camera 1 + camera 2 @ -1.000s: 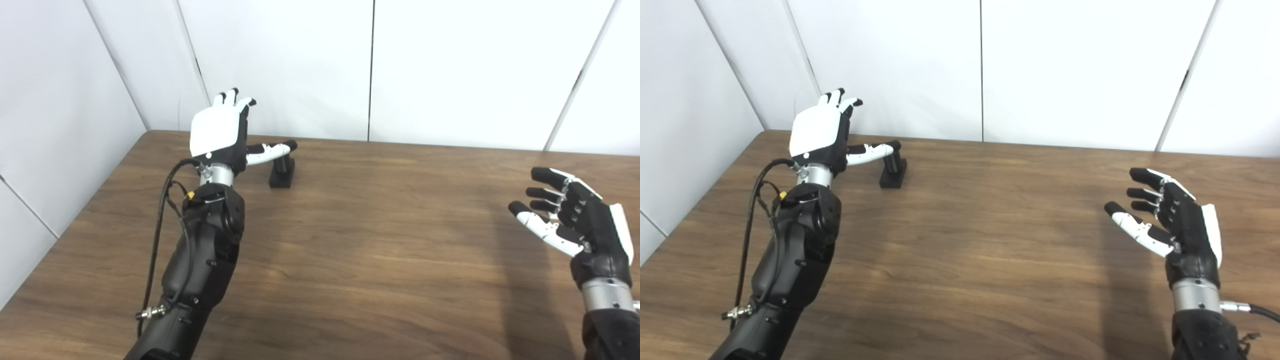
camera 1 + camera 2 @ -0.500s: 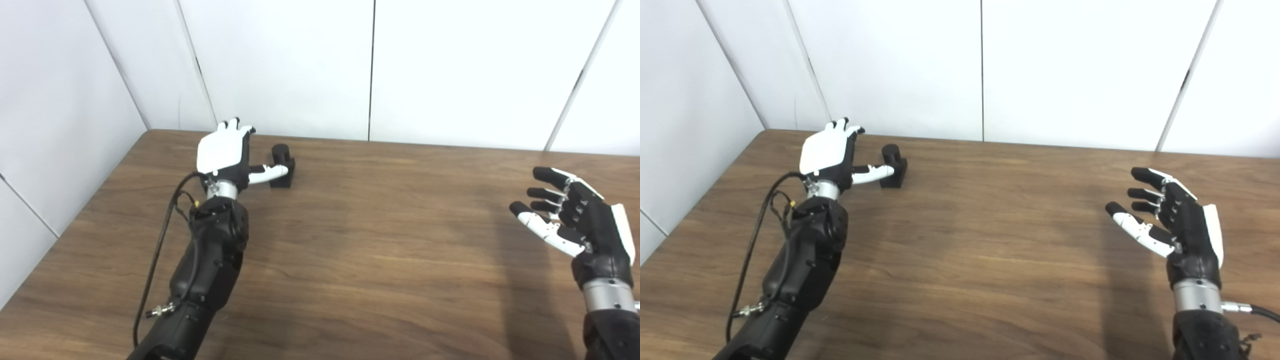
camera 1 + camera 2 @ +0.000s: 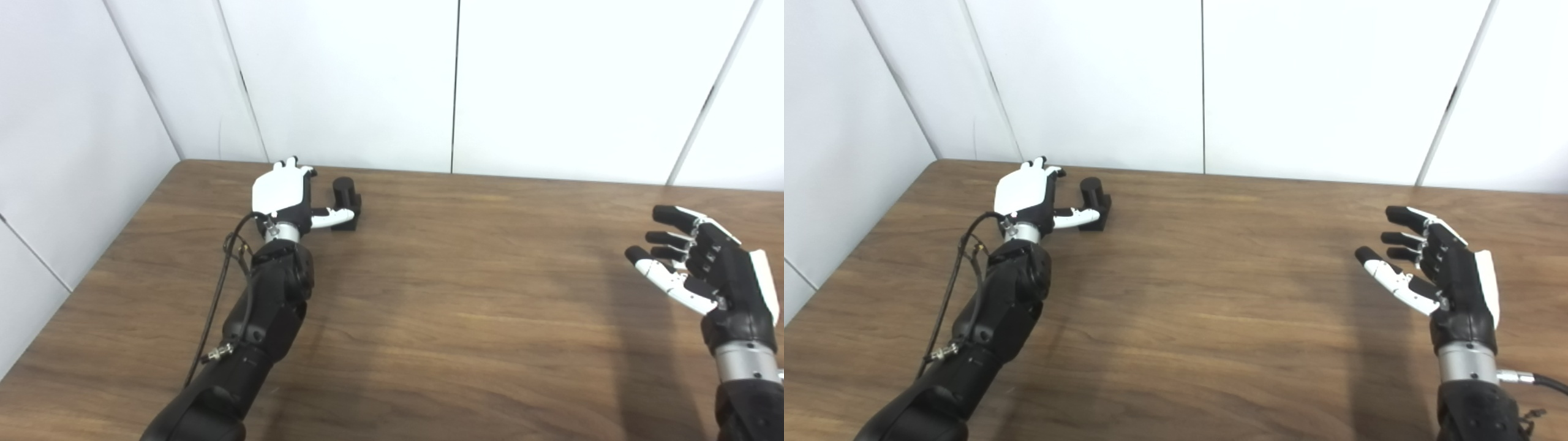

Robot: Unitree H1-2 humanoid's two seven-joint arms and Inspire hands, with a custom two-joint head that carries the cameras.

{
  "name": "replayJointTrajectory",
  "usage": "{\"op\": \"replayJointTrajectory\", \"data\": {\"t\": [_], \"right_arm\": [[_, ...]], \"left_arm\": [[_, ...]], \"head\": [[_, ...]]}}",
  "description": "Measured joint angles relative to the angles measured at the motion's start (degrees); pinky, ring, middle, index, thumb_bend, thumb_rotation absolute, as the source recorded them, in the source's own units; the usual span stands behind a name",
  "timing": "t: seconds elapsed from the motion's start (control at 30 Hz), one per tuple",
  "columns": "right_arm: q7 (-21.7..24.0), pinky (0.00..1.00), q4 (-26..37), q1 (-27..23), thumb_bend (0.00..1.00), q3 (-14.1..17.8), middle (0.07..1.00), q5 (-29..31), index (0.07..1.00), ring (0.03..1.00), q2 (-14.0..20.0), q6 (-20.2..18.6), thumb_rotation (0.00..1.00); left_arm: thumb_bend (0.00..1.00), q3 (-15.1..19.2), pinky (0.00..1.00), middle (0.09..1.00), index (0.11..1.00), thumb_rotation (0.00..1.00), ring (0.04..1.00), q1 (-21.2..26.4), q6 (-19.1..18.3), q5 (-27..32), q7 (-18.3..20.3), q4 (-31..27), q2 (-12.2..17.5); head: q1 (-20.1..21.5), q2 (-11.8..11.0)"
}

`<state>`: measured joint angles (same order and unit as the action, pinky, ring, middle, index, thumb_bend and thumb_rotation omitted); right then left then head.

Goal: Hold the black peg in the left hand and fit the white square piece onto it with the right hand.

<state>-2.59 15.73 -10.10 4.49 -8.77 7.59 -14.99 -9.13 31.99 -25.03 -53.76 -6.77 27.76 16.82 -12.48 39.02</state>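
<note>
The black peg (image 3: 345, 195), a short round post on a square black base, stands upright on the wooden table (image 3: 465, 294) near its far left corner. My left hand (image 3: 283, 195) lies low just left of the peg, white back up and fingers spread; its thumb reaches across the front of the base. The hand is open and holds nothing. My right hand (image 3: 704, 267) hovers above the table at the far right, fingers apart, palm turned left, empty. No white square piece shows in either view.
White wall panels (image 3: 343, 79) rise right behind the table's far edge and along its left side, close to the peg. A black cable (image 3: 215, 306) loops off my left forearm.
My left hand has dropped from above the peg to table height and reached forward beside it, thumb now in front of the base. The right hand has stayed still.
</note>
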Motion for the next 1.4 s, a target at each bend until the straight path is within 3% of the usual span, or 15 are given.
{"op": "replayJointTrajectory", "data": {"t": [0.53,0.9,1.23,1.4], "right_arm": [[-0.5,0.65,-0.1,0.0,0.54,0.0,0.779,0.0,0.703,0.696,-0.5,0.1,0.12],[-0.5,0.64,-0.1,0.0,0.55,0.0,0.759,0.1,0.697,0.678,-0.4,0.1,0.14],[-0.5,0.64,0.1,0.0,0.54,0.2,0.765,-0.5,0.702,0.676,0.0,0.0,0.15],[-0.5,0.66,0.2,0.1,0.54,0.2,0.770,-0.5,0.705,0.682,0.0,0.0,0.16]], "left_arm": [[1.00,-2.4,0.91,1.000,0.820,0.70,0.992,0.1,-1.2,2.5,0.4,-1.6,1.4],[1.00,-1.9,0.86,1.000,0.804,0.69,0.973,0.4,-1.6,1.5,1.9,0.7,-1.8],[1.00,-2.0,0.86,0.999,0.789,0.71,0.971,0.4,-1.7,0.5,1.8,1.7,-2.2],[1.00,-1.4,0.86,0.994,0.774,0.68,0.969,0.4,-1.7,-0.4,1.9,2.0,-2.7]], "head": [[0.2,0.1],[0.7,0.5],[0.5,0.8],[0.9,1.1]]}}
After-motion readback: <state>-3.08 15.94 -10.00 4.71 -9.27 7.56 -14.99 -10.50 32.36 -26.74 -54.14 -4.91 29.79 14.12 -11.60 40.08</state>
